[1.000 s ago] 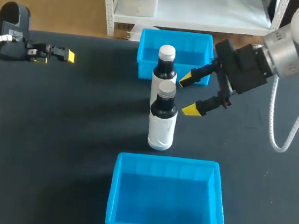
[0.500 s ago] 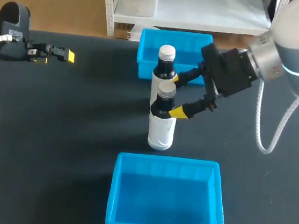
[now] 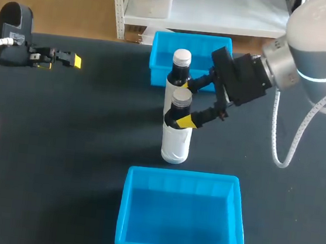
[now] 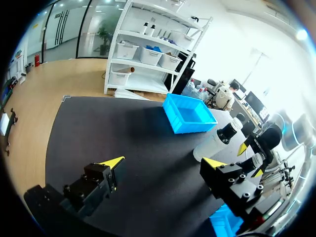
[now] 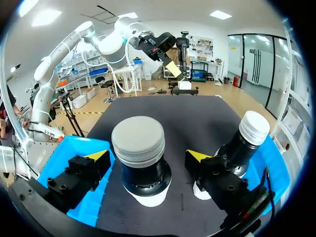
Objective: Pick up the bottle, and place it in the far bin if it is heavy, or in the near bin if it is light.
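The bottle point(image 3: 176, 136), the one with the grey cap, stands upright on the black table point(image 3: 77, 147) between the two bins, and my right gripper point(image 3: 187, 104) sits around its dark neck. In my right wrist view the right gripper point(image 5: 148, 157) has one yellow-tipped finger on each side of the neck, just below the cap. The bottle point(image 5: 139, 140) is between them, and a narrow gap shows on both sides. The fingers are spread and grip nothing.

Just behind it, on the far side, a second bottle point(image 3: 179, 77) with a white cap stands upright. From the wrist, this second bottle point(image 5: 245, 140) is just beside my far-side finger. From above I cannot tell whether the two bottles touch.

Beyond them lies the blue far bin point(image 3: 158, 59). On the near side of the bottle lies the blue near bin point(image 3: 124, 212), a little apart from it.

My left gripper point(image 3: 70, 59) hangs over the table's far left part, well apart from the bottles and bins. In its own wrist view the left gripper point(image 4: 163, 163) has its fingers wide apart and holds nothing. Ahead of it are the far bin point(image 4: 190, 114) and the second bottle point(image 4: 215, 143).
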`<state>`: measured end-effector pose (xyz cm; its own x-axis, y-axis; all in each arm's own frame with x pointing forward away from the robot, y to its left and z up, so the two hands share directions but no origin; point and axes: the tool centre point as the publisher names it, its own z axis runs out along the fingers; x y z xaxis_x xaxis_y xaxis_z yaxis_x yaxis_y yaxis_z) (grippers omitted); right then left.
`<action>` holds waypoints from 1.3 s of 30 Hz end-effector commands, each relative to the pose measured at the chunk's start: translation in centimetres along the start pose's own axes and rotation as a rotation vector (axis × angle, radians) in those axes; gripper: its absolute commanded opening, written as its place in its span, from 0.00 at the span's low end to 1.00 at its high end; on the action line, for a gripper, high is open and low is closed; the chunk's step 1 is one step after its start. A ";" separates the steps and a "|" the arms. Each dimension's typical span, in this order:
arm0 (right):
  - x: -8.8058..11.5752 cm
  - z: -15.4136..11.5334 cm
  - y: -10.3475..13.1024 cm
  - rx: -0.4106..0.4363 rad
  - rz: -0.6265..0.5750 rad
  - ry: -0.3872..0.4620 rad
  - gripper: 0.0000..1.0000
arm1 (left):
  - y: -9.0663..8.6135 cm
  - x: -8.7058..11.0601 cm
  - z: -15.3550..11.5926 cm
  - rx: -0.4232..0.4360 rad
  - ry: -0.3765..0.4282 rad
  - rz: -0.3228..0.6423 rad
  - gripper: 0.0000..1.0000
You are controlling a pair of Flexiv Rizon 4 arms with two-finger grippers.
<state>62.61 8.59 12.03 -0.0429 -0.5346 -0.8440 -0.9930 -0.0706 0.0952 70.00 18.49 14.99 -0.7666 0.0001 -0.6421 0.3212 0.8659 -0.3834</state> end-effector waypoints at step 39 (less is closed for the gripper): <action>-0.1 0.8 -0.1 0.008 0.009 -0.045 0.38 | 0.0 0.0 0.0 0.000 0.000 0.000 1.00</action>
<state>62.64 9.31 11.87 -0.0558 -0.4984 -0.8651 -0.9937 -0.0568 0.0968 70.00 18.49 14.99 -0.7666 0.0001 -0.6421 0.3212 0.8659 -0.3834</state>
